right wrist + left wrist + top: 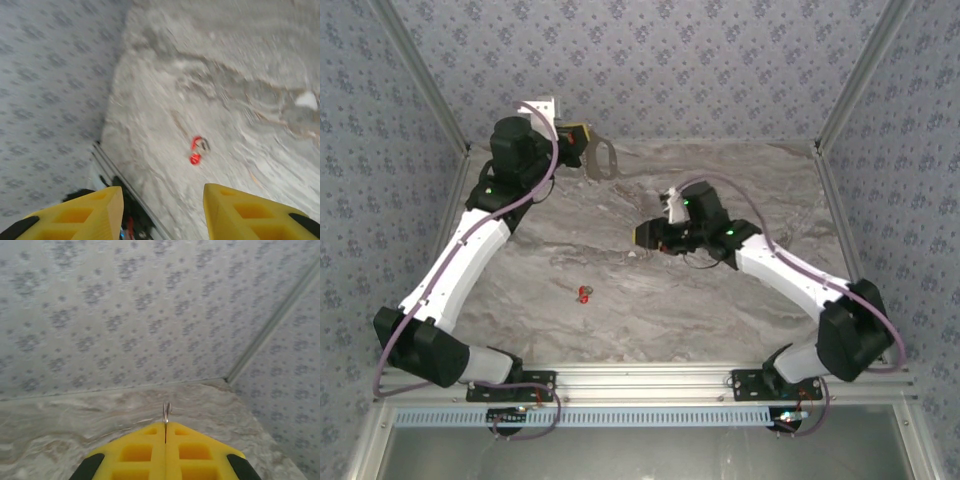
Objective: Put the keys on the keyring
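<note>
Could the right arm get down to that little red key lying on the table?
Probably yes. The right gripper is open above the table, and the keys lie alone on bare marble with nothing around them.

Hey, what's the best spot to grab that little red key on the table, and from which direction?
Grip the red part of the keys, coming straight down with the open right gripper. They lie flat on the table, and the red part looks bulkiest; the silvery bit seems too thin.

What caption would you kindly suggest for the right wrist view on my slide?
Open fingers of the right arm, with the red keys lying loose on the marbled table ahead of them.
</note>
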Controlling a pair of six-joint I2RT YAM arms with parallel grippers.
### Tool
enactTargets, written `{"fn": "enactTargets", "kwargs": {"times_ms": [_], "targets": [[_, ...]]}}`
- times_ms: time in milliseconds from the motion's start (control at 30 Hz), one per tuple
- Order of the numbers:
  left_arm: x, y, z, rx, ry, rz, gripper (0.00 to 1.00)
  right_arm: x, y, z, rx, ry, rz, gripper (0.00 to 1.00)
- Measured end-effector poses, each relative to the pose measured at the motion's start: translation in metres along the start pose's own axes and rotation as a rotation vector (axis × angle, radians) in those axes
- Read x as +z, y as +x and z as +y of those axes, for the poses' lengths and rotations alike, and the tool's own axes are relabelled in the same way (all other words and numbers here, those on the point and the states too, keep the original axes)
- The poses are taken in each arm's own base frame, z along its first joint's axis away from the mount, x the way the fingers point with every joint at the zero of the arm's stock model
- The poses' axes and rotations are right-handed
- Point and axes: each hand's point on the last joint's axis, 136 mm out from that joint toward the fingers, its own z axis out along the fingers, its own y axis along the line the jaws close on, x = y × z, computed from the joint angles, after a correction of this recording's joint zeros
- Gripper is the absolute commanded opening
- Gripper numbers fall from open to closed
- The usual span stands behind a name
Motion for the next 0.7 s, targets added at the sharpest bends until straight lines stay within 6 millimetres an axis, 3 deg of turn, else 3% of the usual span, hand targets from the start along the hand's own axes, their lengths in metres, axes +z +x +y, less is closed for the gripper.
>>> {"fn": "enactTargets", "kwargs": {"times_ms": [133,233,500,700], "targets": [[-0.005,-0.001,0.034,-0.038,-0.094,0.010,0.00,0.044,0.033,-0.029,0.042,0.139,0.132,0.47],[-0.010,-0.006,0.053,-0.072,-0.143,0.008,0.00,0.074,0.052,-0.039,0.041,0.221,0.208,0.47],[-0.022,-0.025,0.085,-0.148,-0.211,-0.043,0.00,0.137,0.080,-0.022,-0.047,0.359,0.282,0.50],[-0.032,-0.038,0.096,-0.188,-0.222,-0.093,0.00,0.171,0.096,-0.030,-0.087,0.480,0.284,0.55]]}}
